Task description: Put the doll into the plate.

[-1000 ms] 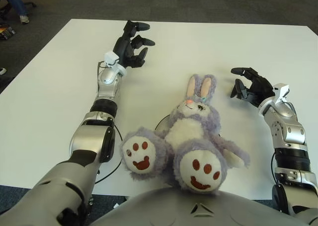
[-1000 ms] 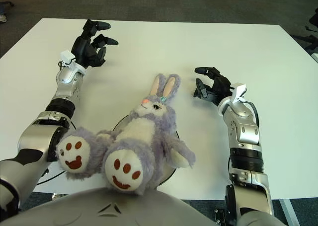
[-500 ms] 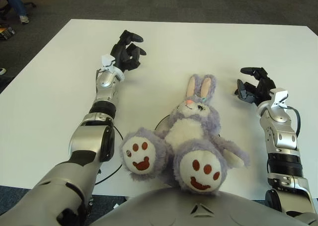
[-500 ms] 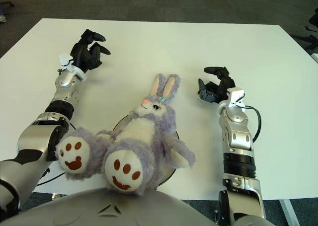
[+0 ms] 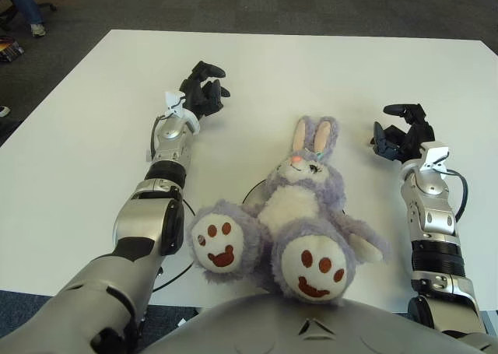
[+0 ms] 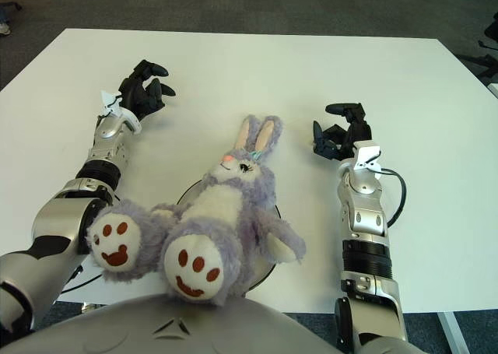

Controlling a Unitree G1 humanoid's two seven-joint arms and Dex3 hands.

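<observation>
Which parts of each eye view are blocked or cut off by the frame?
Left eye view: the robot's grey torso fills the bottom edge; the doll hides nearly all the plate. Right eye view: a thin dark plate rim shows beside the doll.

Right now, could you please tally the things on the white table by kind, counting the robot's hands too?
Plush rabbit doll: 1
Plate, only its dark rim showing under the doll: 1
Robot hands, left hand and right hand, both holding nothing: 2
Total: 4
</observation>
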